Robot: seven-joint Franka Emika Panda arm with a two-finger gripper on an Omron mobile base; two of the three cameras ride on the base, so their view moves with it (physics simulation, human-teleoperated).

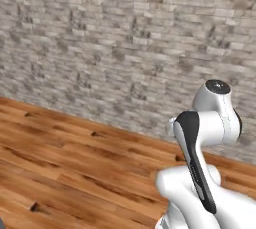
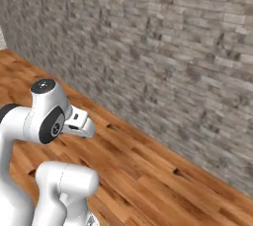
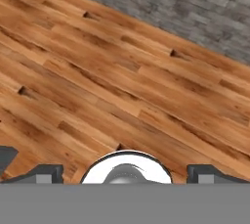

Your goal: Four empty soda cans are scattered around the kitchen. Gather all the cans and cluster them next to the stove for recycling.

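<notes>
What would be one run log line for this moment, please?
scene: wood floor, grey brick wall | arm: folded up near the base | fingers: open, holding nothing | task step: no can gripped yet

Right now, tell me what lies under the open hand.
Under the hand, open and holding nothing, lies bare brown wooden plank floor running up to a grey brick wall. The robot's own body covers the patch of floor directly below.

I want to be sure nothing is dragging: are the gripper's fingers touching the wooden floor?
Apart. In the hand view the open gripper hangs over the wooden floor, which lies well beyond the fingertips.
</notes>
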